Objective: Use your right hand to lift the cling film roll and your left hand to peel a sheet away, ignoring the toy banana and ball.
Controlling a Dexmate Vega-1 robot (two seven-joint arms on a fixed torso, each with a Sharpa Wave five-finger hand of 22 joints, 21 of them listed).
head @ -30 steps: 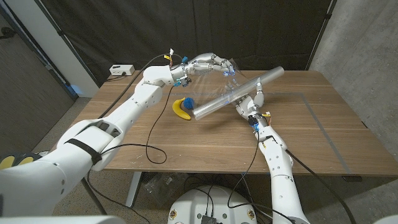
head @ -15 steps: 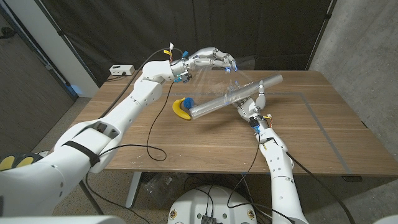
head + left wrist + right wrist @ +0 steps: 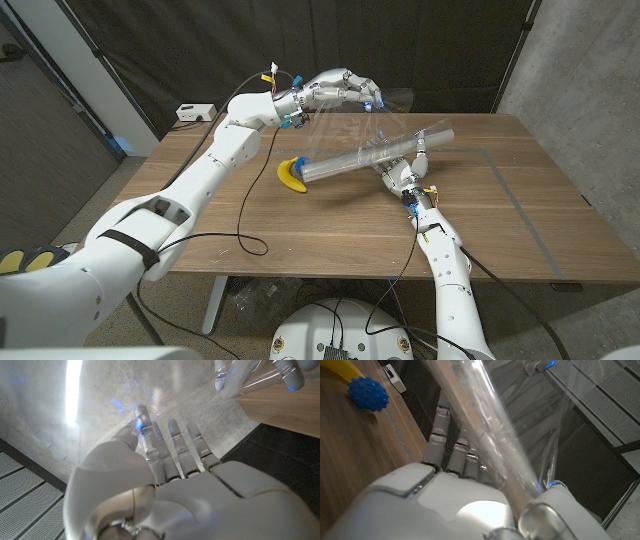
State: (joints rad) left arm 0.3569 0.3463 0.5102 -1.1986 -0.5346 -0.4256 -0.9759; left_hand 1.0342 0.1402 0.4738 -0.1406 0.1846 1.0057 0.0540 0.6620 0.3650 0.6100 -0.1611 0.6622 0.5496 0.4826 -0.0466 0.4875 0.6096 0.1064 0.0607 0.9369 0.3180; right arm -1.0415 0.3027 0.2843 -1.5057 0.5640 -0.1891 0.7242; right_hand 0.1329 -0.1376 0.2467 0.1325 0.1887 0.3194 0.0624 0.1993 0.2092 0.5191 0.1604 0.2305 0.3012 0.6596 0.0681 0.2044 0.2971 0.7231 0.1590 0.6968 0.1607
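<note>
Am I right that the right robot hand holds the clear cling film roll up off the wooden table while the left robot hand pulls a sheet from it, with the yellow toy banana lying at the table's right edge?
Not quite: the head view shows the yellow toy banana left of centre, under the clear cling film roll's left end. Otherwise correct: the right robot hand holds the roll above the wooden table while the left robot hand pulls the sheet.

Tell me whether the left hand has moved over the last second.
Yes. The left hand has risen and drawn back from the table edge, away from the cling film roll.
</note>
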